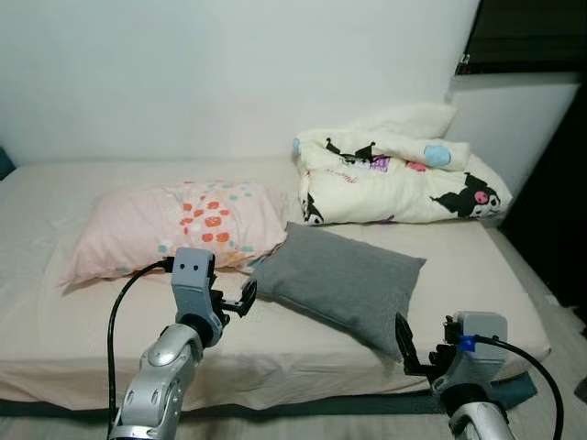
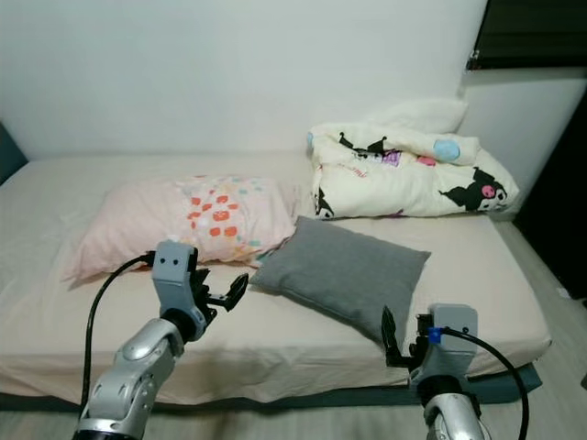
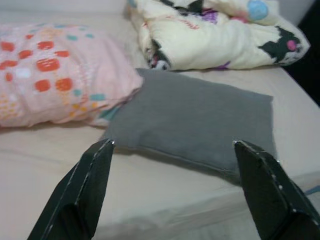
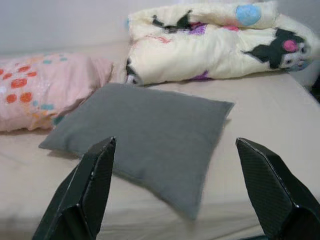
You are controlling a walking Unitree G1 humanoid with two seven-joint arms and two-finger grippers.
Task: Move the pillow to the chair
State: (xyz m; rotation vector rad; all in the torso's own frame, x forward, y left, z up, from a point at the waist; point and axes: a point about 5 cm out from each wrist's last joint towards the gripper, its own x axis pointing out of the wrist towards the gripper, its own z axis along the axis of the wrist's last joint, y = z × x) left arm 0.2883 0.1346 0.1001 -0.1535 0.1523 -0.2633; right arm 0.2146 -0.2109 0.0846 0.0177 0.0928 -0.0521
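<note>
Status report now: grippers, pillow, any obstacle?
Left gripper and right gripper open, both short of the bed. Gray pillow untouched, one corner against the pink pillow. Folded blanket behind it.

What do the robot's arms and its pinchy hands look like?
Both arms are shiny silver tubes. The left gripper sits on a boxy grey wrist block with two small dark dots, and a black cable loops from it. The right gripper has a grey block too, with a little blue part and its own black cable. The fingers are long, black and wedge-shaped.
</note>
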